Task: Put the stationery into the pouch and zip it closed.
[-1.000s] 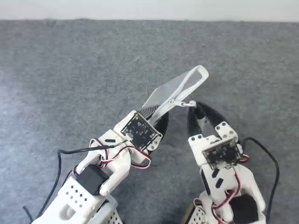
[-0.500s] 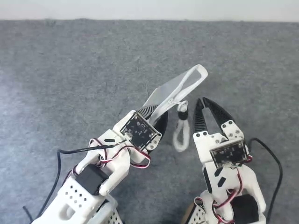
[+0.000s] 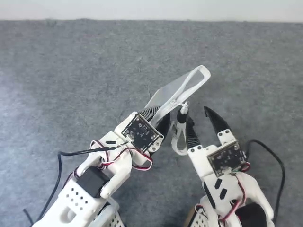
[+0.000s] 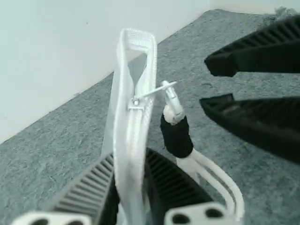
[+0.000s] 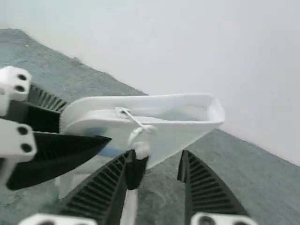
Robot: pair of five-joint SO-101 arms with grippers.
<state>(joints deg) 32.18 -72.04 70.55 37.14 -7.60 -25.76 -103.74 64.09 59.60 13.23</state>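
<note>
You were on the zip step: left gripper (image 3: 157,118) pinched the pouch (image 3: 182,90) off the tabletop near one end, right gripper (image 3: 198,116) sat spread just beside the pull cord (image 3: 179,135), so next you'd need to clamp that cord and drag toward the open end

Soft, even light across the grey mat (image 3: 71,61), nothing harsh, only a faint dark smudge on it close under the arms (image 3: 109,175). The wall (image 3: 142,9) glows pale along the far edge. From the right wrist, that wall is bright and flat, and the white pouch (image 5: 159,117) lets light through without glare.
</note>
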